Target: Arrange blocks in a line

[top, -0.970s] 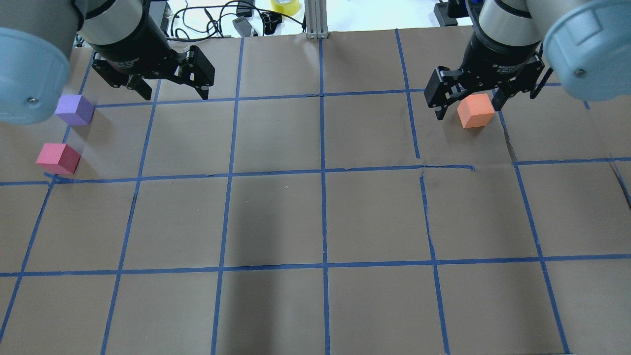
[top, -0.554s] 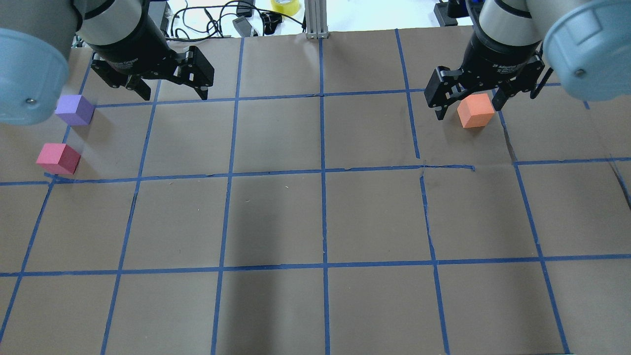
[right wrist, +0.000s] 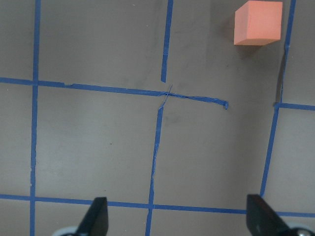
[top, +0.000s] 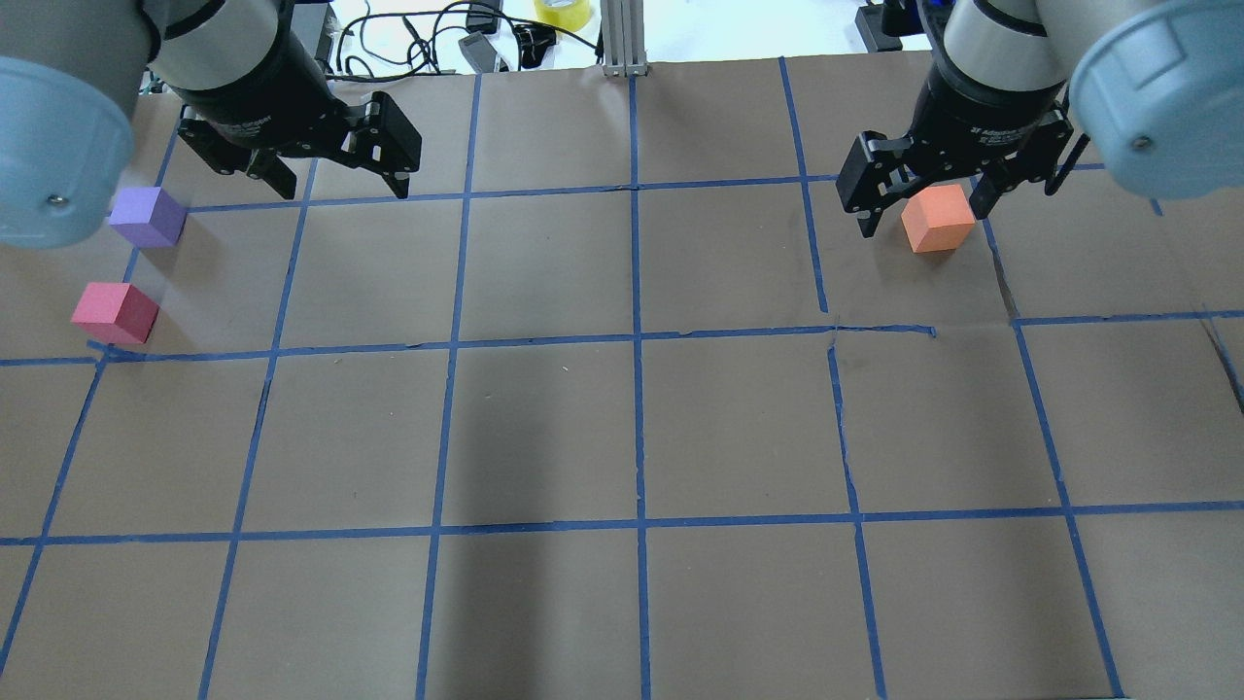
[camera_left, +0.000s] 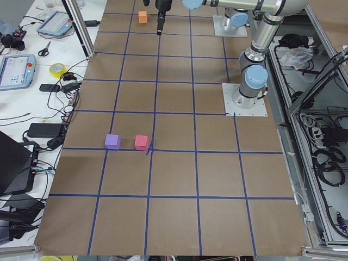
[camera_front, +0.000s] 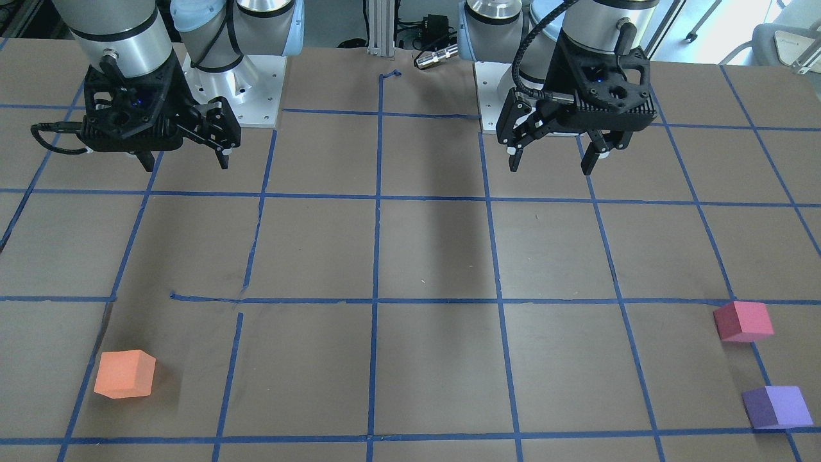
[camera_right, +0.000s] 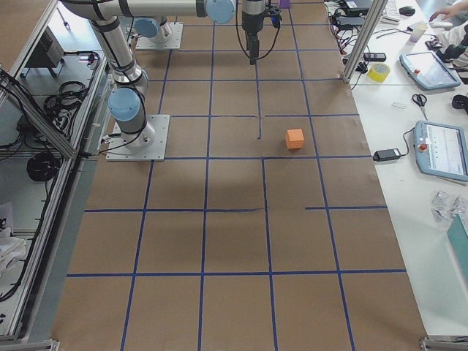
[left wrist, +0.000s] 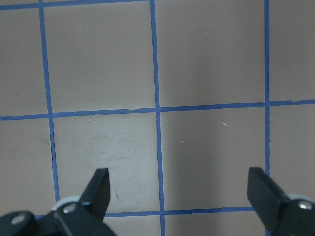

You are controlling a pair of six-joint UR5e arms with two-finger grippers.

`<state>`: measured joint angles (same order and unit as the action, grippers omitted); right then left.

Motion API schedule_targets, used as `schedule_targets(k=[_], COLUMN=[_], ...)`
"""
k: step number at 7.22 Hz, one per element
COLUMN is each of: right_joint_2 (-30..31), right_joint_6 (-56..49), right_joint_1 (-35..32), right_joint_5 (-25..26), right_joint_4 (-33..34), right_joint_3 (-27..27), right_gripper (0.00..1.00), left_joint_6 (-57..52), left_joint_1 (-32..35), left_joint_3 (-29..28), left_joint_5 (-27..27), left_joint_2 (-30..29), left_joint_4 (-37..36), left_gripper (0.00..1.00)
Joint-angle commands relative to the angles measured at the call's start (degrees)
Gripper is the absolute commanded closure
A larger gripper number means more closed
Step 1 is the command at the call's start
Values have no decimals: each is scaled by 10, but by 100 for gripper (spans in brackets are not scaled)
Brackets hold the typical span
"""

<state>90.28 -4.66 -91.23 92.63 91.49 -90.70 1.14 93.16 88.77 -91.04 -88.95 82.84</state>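
Observation:
The orange block [top: 938,218] sits on the brown paper at the far right; it also shows in the front view [camera_front: 125,373] and at the top of the right wrist view [right wrist: 258,22]. The purple block [top: 148,217] and the pinkish-red block [top: 115,312] sit close together at the far left, also in the front view [camera_front: 777,407] [camera_front: 743,321]. My left gripper [camera_front: 550,168] is open and empty, high above the table; no block shows in its wrist view. My right gripper [camera_front: 186,163] is open and empty, raised, well short of the orange block.
Blue tape lines [top: 637,340] grid the paper, with a torn, offset stretch [top: 880,331] near the orange block. Beyond the far edge lie cables [top: 418,39], a yellow tape roll [top: 562,12] and a metal post [top: 622,39].
My left gripper has not moved. My right gripper and all three blocks have stayed put.

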Motion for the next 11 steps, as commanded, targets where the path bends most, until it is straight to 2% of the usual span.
schedule_targets(k=[1,7,11], right_joint_2=[-1,-5,-26], right_joint_6=[0,1,-23], right_joint_1=[0,0,22], right_joint_5=[2,17,15], right_joint_4=[0,3,49], right_joint_3=[0,1,2], right_gripper=[0,0,0], left_joint_6=[0,0,1], left_joint_1=[0,0,0], left_joint_3=[0,-1,-1], left_joint_5=[2,-1,0], left_joint_2=[-1,2,1], left_joint_4=[0,-1,1], left_gripper=[0,0,0])
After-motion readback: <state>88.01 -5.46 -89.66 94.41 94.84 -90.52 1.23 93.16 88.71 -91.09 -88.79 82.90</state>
